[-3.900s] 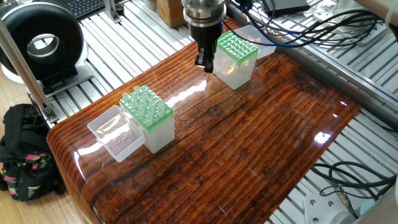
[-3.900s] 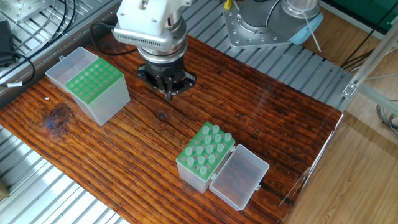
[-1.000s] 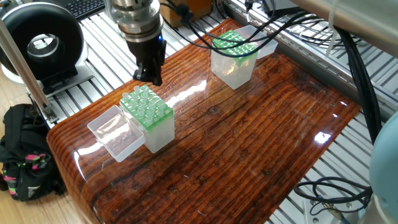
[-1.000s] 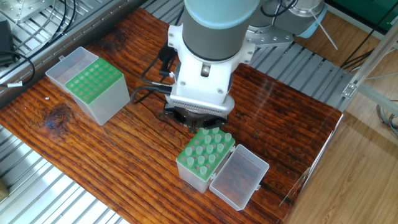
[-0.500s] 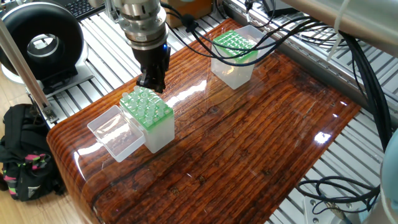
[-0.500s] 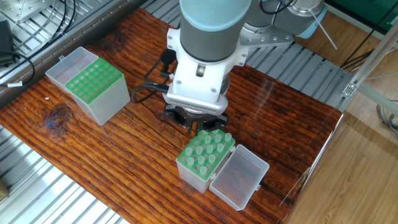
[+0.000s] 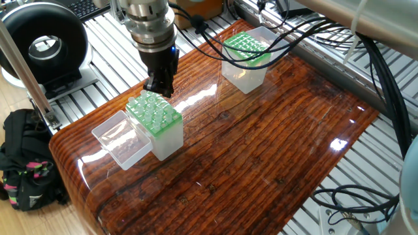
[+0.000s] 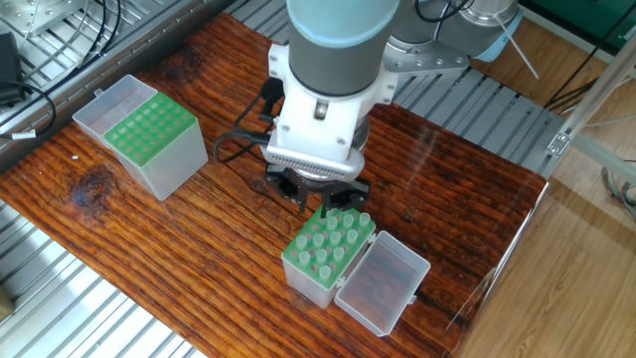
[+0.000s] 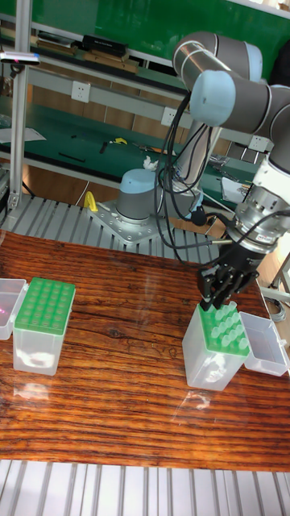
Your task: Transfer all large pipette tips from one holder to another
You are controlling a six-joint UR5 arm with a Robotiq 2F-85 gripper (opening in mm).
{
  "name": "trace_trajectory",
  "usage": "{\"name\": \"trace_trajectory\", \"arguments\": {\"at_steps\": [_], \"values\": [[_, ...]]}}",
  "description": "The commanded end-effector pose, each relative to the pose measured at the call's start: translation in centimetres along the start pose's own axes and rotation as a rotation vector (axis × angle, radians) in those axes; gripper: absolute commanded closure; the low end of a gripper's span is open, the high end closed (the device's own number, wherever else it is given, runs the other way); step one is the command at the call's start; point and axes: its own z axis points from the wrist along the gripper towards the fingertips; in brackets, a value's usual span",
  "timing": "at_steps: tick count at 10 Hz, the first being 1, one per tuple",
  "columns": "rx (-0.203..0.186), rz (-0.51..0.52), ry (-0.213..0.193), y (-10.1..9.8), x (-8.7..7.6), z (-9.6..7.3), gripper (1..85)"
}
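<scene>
Gripper (image 7: 160, 88) now sits low over the far edge of the full holder (image 7: 157, 124), fingertips right at the tops of the large pipette tips (image 7: 154, 109). About 4 s ago it was by the other holder (image 7: 246, 60) w/ nothing visible in the fingers; 1 s ago it was already over the far edge of the full rack; in the last half sec barely any change, just a slight settle downward. Reads as a return trip, approach done and lining up on a tip in the far row, so likely the start of a fresh pick. Fingers are partly open, pointing down, with a gap between them, so not pinching a tip. Tips stand upright in the green-topped rack, its clear lid (image 8: 383, 283) hinged open beside it. The destination rack's grid looks mostly empty from here, so most of the job prob remains.
</scene>
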Motion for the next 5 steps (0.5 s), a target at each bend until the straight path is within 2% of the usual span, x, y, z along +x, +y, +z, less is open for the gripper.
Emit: {"name": "trace_trajectory", "arguments": {"at_steps": [1,2,5], "values": [[-0.042,0.022,-0.005,0.7,1.4,-0.4,53.3],[-0.057,0.027,-0.013,1.1,1.3,0.1,53.0],[-0.055,0.042,-0.030,2.0,0.8,1.3,53.0]]}}
